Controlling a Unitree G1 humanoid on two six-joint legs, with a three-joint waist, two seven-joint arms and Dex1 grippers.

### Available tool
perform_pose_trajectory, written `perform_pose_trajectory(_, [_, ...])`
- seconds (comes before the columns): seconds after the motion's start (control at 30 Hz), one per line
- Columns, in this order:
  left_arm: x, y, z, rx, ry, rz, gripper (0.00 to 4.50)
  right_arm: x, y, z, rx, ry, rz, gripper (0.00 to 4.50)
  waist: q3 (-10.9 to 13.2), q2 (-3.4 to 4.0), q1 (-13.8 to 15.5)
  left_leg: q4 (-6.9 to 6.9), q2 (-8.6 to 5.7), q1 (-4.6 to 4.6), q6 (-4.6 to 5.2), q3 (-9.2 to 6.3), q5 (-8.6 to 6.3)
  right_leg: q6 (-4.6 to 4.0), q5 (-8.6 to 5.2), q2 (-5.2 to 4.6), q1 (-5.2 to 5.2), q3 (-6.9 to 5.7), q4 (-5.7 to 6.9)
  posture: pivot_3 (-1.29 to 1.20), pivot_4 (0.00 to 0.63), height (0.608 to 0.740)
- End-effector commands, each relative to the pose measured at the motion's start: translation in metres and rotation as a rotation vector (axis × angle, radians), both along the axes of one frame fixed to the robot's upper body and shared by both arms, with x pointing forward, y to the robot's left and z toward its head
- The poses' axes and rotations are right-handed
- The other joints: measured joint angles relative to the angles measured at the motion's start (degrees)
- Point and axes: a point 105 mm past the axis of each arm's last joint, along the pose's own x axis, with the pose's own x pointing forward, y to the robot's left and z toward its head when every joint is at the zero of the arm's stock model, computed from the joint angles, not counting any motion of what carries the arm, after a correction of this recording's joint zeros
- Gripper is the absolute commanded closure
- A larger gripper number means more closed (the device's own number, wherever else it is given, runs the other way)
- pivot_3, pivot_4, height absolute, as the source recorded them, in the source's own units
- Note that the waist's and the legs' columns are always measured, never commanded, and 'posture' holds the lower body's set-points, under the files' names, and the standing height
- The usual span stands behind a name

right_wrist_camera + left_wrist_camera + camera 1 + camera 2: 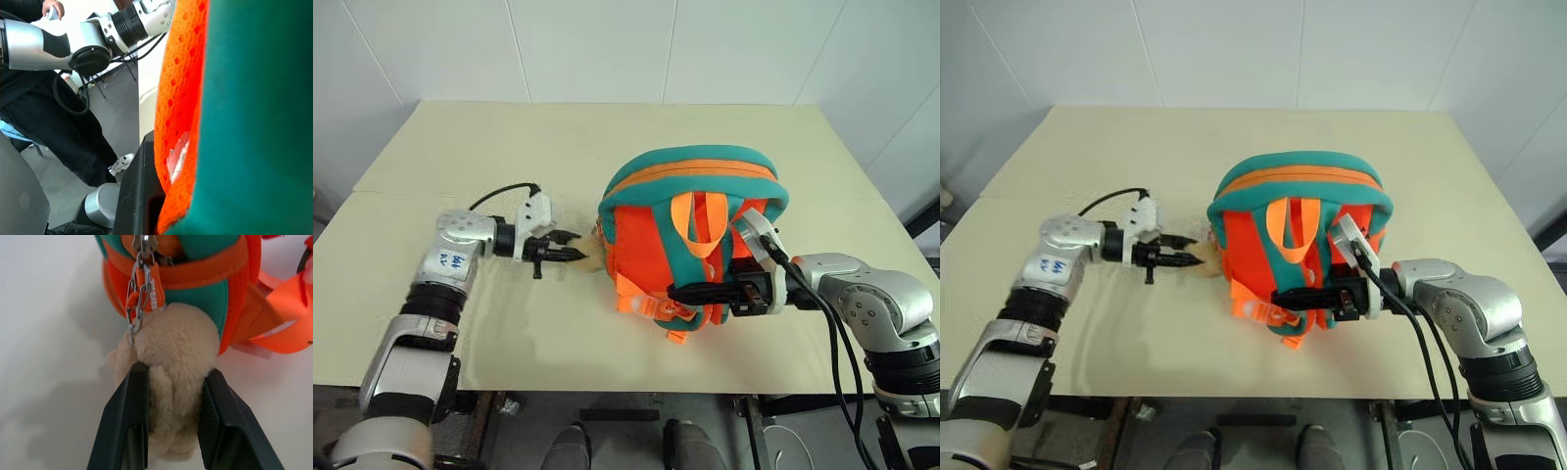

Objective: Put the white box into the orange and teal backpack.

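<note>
A pale beige table (460,157) carries the orange and teal backpack (651,245).

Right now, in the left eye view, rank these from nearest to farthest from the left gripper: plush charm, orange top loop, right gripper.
From the left gripper:
1. Plush charm, at its fingertips, on the backpack's left side.
2. Orange top loop, mid-backpack.
3. Right gripper, at the backpack's near right.

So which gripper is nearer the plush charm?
Left. The left gripper has its jaws on either side of the plush charm by the backpack; the right gripper is at the backpack's strap side.
</note>
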Motion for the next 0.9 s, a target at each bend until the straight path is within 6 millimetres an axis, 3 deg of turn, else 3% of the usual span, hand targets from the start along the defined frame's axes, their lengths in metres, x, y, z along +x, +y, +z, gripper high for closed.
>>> perform_pose_trajectory(0.03, [-0.001, -0.008, -0.029, 0.027, 0.050, 0.001, 3.51, -0.006, 0.003, 0.008, 0.031, -0.027, 0.021, 4.48, -0.01, 0.01, 0.29, 0.01, 0.00, 0.00, 0.00, 0.00, 0.00, 0.00, 0.00, -0.01, 0.01, 0.00, 0.00, 0.00, 0.150, 0.740])
perform_pose_trajectory(0.2, [-0.003, -0.003, -0.017, -0.038, 0.034, 0.022, 3.51, -0.002, 0.003, 0.010, 0.052, -0.015, -0.022, 4.48, -0.01, 0.00, 1.34, 0.17, 0.00, 0.00, 0.00, 0.00, 0.00, 0.02, 0.02, 0.00, 0.07, -0.01, 0.05, 0.00, 0.150, 0.740])
perform_pose_trajectory(0.23, [-0.005, -0.002, -0.013, -0.050, 0.033, 0.019, 2.90, 0.000, 0.002, 0.011, 0.060, -0.015, -0.038, 3.76, -0.01, 0.00, 1.30, 0.19, 0.00, 0.00, 0.00, 0.00, 0.00, 0.02, 0.04, 0.00, 0.08, 0.00, 0.04, 0.00, 0.150, 0.740])
perform_pose_trajectory(0.43, [-0.034, 0.022, 0.014, -0.108, -0.028, 0.071, 1.07, -0.001, -0.016, 0.025, 0.075, -0.142, -0.141, 1.89, 0.00, 0.02, 0.95, -0.01, 0.03, 0.01, 0.00, 0.00, 0.00, -0.03, 0.01, 0.01, 0.00, 0.01, 0.03, 0.00, 0.150, 0.740])
perform_pose_trajectory(0.53, [-0.049, 0.028, 0.019, -0.132, -0.017, 0.103, 0.15, 0.000, -0.029, 0.030, 0.103, -0.164, -0.203, 0.90, 0.00, 0.02, 1.10, -0.10, 0.05, -0.01, -0.02, 0.01, -0.02, -0.04, -0.02, 0.01, -0.02, 0.01, -0.04, 0.00, 0.150, 0.740])
perform_pose_trajectory(0.6, [-0.059, 0.036, 0.013, -0.164, 0.004, 0.155, 0.00, -0.001, -0.043, 0.026, 0.090, -0.174, -0.258, 0.16, 0.00, 0.02, 1.30, -0.09, 0.05, -0.02, -0.02, 0.02, -0.03, -0.04, -0.02, 0.02, -0.02, 0.00, -0.10, 0.00, 0.150, 0.740])
perform_pose_trajectory(0.7, [-0.079, 0.047, 0.000, -0.210, 0.037, 0.222, 0.00, 0.004, -0.070, 0.010, 0.028, -0.224, -0.388, 0.04, 0.00, 0.02, 1.29, -0.11, 0.05, 0.01, 0.00, 0.02, -0.07, -0.04, -0.02, 0.01, 0.07, -0.01, -0.25, 0.00, 0.150, 0.740])
perform_pose_trajectory(0.9, [-0.095, 0.052, 0.005, -0.244, 0.013, 0.276, 0.00, 0.010, -0.105, -0.005, -0.053, -0.304, -0.523, 0.04, 0.00, 0.02, 1.30, -0.08, 0.06, 0.01, 0.05, 0.07, -0.09, -0.13, -0.03, 0.01, 0.11, -0.01, -0.44, 0.00, 0.150, 0.740])
